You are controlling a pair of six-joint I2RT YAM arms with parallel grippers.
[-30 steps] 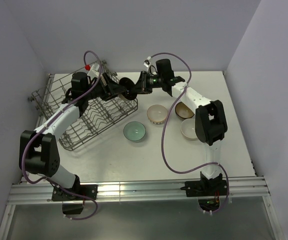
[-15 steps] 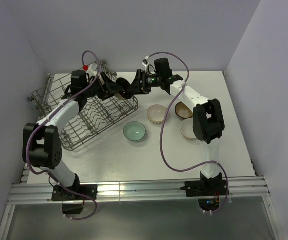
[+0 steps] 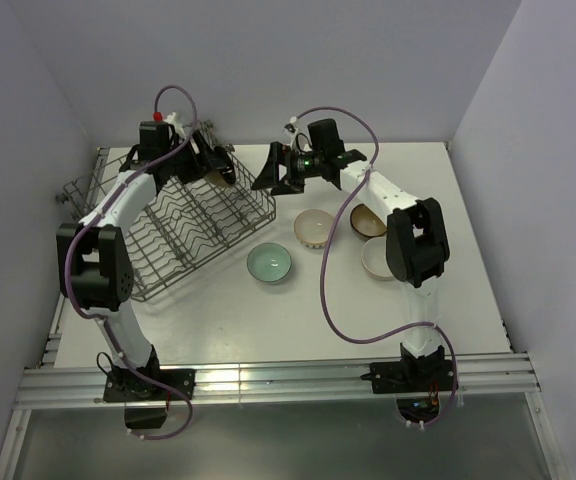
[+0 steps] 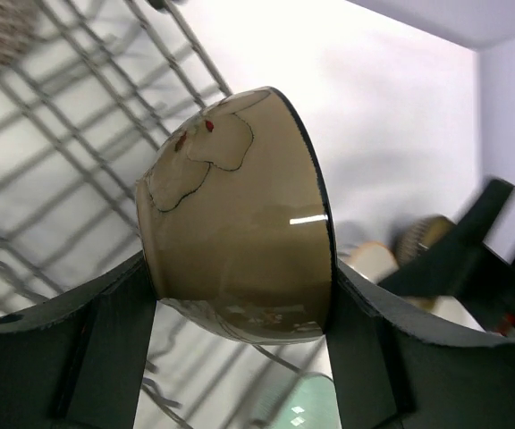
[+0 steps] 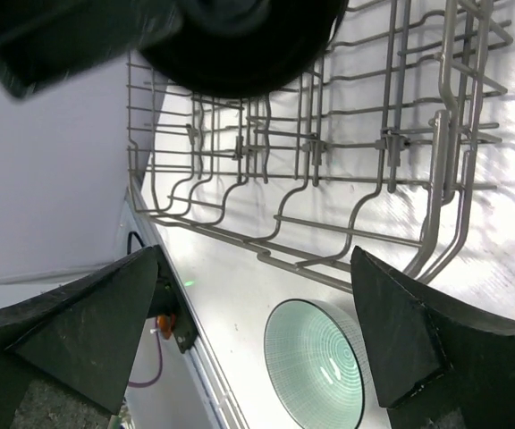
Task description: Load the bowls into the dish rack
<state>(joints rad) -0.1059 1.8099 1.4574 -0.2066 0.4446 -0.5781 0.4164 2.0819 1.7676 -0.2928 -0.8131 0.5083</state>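
From above, a white worktop [image 3: 268,320] is filling a booth whose pale lilac walls [image 3: 368,70] are closing it in at the back and on both sides. A ribbed metal rail [image 3: 268,378] is running along the near edge. The dish rack [image 3: 183,235] is sitting on the left part of the worktop, turned at an angle. The left tool [image 3: 216,170] is clamping a tan bowl [image 3: 224,176] over the rack's far right end. The right tool [image 3: 265,170] is hanging just beside that end with its fingers spread apart. A teal bowl [image 3: 269,263], a cream bowl [image 3: 314,228], a brown bowl [image 3: 368,220] and a white bowl [image 3: 378,258] are resting on the bare worktop right of the rack.

From the left wrist, the tan bowl [image 4: 240,241], painted with outlined petals, is being gripped on its side between both dark fingers [image 4: 105,349], above the rack's wires [image 4: 88,107].

From the right wrist, the fingers [image 5: 427,331] are standing wide with nothing between them. The dish rack [image 5: 329,161] is casting thin shadows on the glossy white surface, and the teal bowl [image 5: 316,362] is lying just outside it.
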